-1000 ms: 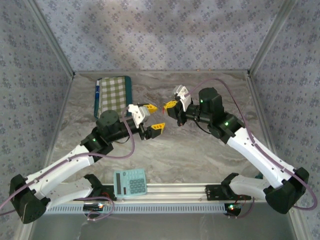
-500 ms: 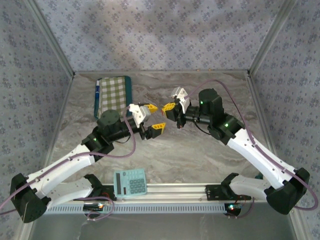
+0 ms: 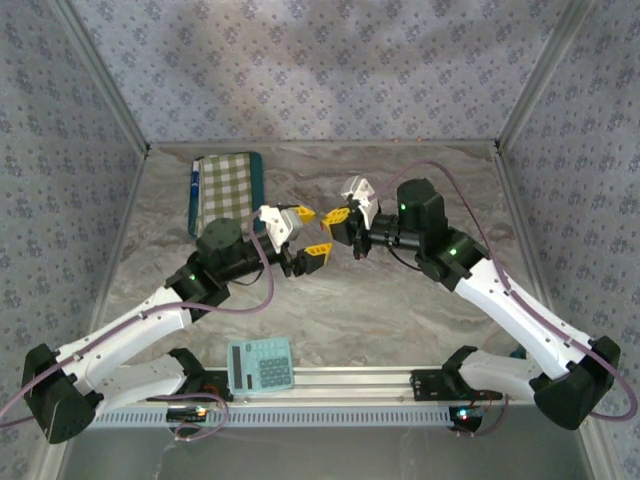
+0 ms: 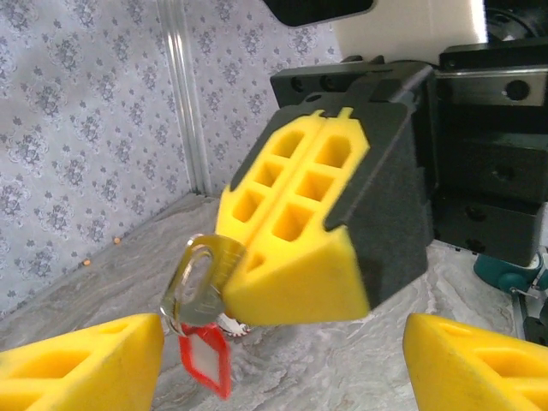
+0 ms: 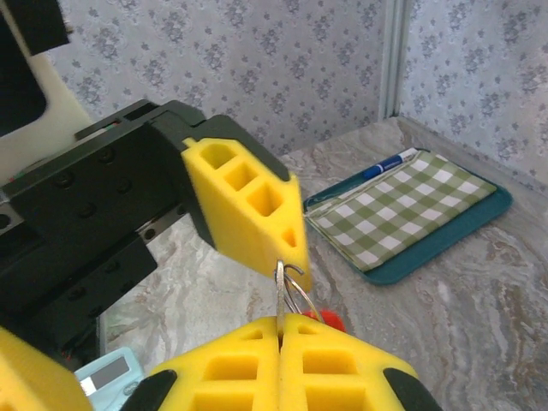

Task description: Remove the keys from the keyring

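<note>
Left wrist: shut right tool (image 4: 250,287) pinches the key (image 4: 200,282) by its edge; wide left tool (image 4: 282,342), closing, could knock it loose.

The keys (image 4: 204,295) between left claw (image 3: 311,232) and right claw (image 3: 338,216) — case (image 3: 225,190) far back-left, calculator (image 3: 260,365) at near edge

We count two grippers, left gripper (image 3: 311,233) and right gripper (image 3: 336,214), one key (image 4: 201,278) at the right gripper's tips, one ring (image 4: 229,325) and one red tag (image 4: 207,360) below them, one calculator (image 3: 260,365), one pouch (image 3: 225,188), one pen (image 3: 195,183).
</note>
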You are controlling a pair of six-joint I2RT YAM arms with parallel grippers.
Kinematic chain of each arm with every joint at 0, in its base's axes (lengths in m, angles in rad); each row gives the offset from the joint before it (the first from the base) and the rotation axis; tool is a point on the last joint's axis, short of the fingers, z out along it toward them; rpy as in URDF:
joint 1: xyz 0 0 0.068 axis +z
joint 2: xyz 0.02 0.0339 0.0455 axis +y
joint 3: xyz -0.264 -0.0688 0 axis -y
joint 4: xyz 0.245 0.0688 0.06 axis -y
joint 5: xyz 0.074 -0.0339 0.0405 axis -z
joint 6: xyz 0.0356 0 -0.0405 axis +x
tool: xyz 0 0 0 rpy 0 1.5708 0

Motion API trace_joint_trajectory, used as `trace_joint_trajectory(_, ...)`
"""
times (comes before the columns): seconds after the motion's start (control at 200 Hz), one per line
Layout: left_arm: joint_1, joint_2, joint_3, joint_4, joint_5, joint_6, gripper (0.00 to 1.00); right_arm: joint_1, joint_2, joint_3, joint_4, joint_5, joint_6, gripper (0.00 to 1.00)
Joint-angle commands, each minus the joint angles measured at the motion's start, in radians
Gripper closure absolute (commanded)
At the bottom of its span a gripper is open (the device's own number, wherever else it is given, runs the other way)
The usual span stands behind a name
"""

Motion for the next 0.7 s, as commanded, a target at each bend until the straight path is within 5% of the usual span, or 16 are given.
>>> trace_joint_trajectory(0.0, 0.007, -0.006, 0.018, 0.042, -0.018, -0.015, 0.26, 0.009, -0.026, -0.01, 0.009, -0.024, -0.011, 1.0)
trace_joint_trajectory(0.695, -0.001, 0.011, 0.057, 0.036, 0.134, -0.033, 0.37, 0.007, -0.035, -0.028, 0.066, 0.12, 0.022, 1.0)
